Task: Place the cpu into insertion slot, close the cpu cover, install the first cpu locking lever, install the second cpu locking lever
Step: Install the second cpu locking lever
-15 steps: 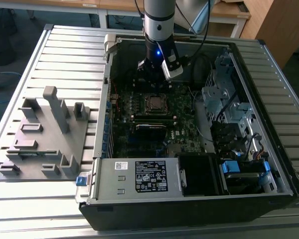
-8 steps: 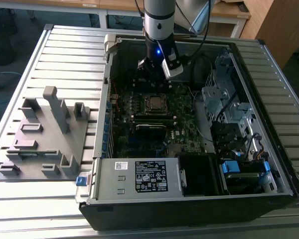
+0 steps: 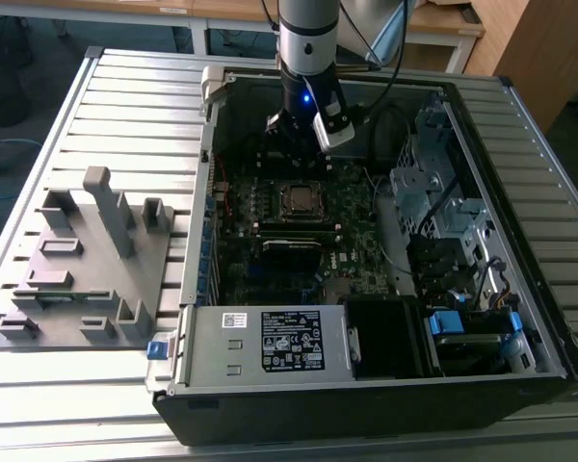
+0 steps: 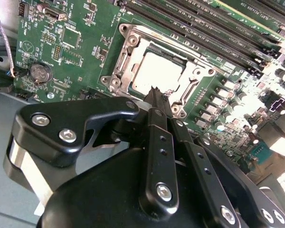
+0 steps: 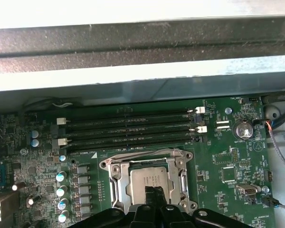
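1. The gripper (image 4: 154, 90) had its two black fingers brought together to a single narrow tip in both wrist views, with nothing held between them. In the first wrist view the gripper (image 5: 156, 191) tip sat over the edge of the cpu (image 5: 151, 178).
2. In the second wrist view the tip stood just over the near edge of the cpu (image 4: 159, 73); contact could not be confirmed.
3. The cpu lay seated in the insertion slot (image 4: 156, 71), a square socket on the green circuit board (image 4: 76, 42). The cpu cover (image 5: 149, 161), a silvery frame, lay flat around the cpu, its window showing the chip's pale top.
4. In the exterior view the arm (image 3: 308, 38) reached down into an open computer case (image 3: 520, 318), and the insertion slot (image 3: 298, 198) sat just below the gripper (image 3: 303, 135) on the circuit board (image 3: 356, 260).
5. The case rested on a ribbed metal table (image 3: 39, 154). A grey fixture plate (image 3: 87, 260) with upright blocks lay beside the case, on the exterior view's left. Wooden furniture (image 3: 530, 38) stood beyond the table.
6. Count: one arm, one gripper, one cpu, one socket, one cover. Four long memory slots (image 5: 128, 128) ran beside the socket, and one round coin battery (image 5: 242, 128) sat near their end.
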